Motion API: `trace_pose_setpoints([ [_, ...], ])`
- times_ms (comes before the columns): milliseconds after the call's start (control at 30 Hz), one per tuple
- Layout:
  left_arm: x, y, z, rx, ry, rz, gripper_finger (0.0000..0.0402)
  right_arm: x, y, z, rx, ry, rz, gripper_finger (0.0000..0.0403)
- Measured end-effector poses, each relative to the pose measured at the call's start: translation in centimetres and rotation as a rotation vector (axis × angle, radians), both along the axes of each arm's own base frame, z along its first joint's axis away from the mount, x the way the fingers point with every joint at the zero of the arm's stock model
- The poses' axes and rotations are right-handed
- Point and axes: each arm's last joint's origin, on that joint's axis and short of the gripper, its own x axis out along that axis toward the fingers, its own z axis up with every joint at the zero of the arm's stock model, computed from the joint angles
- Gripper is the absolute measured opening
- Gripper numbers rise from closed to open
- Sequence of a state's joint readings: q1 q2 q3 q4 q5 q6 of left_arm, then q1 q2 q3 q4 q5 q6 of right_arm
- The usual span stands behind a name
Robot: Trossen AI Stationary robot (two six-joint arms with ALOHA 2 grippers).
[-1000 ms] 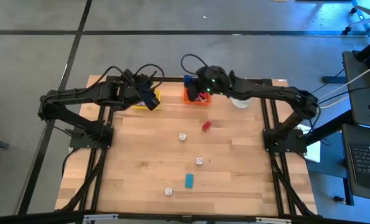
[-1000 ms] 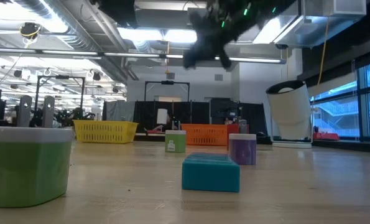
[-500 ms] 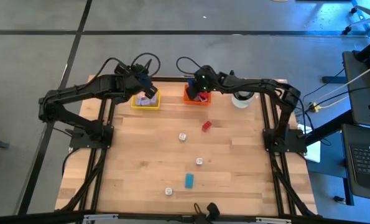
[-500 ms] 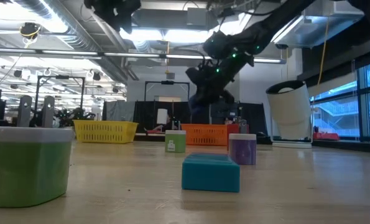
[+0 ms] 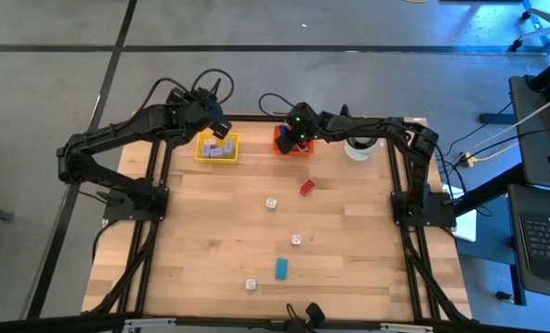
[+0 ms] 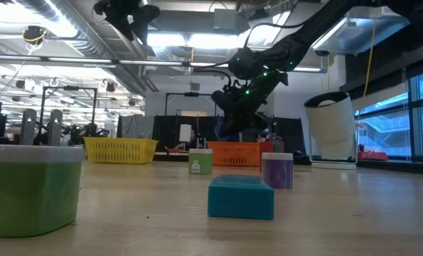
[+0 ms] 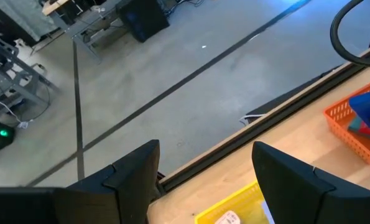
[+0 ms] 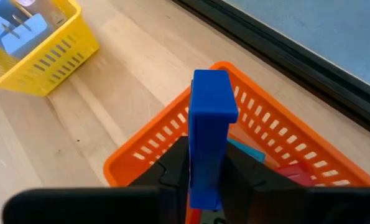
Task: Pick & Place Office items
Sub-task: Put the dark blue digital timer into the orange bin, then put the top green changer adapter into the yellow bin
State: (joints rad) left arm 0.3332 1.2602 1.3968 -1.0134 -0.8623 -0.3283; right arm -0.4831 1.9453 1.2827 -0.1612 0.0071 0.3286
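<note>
My right gripper [image 8: 206,171] is shut on a blue block [image 8: 212,106] and hovers over the orange tray [image 5: 304,152], where a teal and a red piece lie. My left gripper [image 7: 206,149] is open and empty, above the far edge of the yellow tray [image 5: 217,148], which holds pale lilac and blue pieces. On the bare table lie a red piece [image 5: 307,187], three small white cubes [image 5: 271,202] [image 5: 297,240] [image 5: 250,284] and a teal block [image 5: 281,268]. My right gripper pinches the blue block between its two fingers [image 8: 172,165] at the block's near end [image 8: 204,149]. The long block runs along the fingers and sticks out past them. Its free end [image 8: 214,84] hangs over the orange tray's rim [image 8: 172,134].
A white round container with a dark rim [image 5: 358,146] stands just right of the orange tray. In the low view the teal block [image 6: 241,197], a lilac cube [image 6: 276,171] and a green-sided cube [image 6: 30,188] sit near the camera. Bare wood lies between the scattered pieces.
My right gripper has come down toward the orange tray with the blue block, shifting slightly toward the table's left edge. My left gripper has drawn back level from over the yellow tray toward the table's far edge.
</note>
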Motion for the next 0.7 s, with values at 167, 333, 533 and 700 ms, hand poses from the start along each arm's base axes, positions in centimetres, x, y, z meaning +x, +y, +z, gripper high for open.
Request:
trace_pose_setpoints([
  [167,0.0,0.0,-0.1,-0.028,-0.009,-0.02,0.0253,-0.1,0.0,-0.1,0.007,0.013,-0.001,0.0099],
  [333,0.1,0.0,-0.1,-0.063,-0.023,-0.051,0.0253,-0.3,0.1,-0.3,0.021,0.039,-0.001,0.0148],
  [533,0.2,-0.2,-0.2,-0.103,-0.047,-0.077,0.0253,-0.6,0.4,0.8,0.024,0.024,0.005,0.0197],
  [700,0.3,-0.2,-0.3,-0.136,-0.065,-0.099,0.0253,-1.9,1.1,3.8,0.049,0.002,-0.006,0.0214],
])
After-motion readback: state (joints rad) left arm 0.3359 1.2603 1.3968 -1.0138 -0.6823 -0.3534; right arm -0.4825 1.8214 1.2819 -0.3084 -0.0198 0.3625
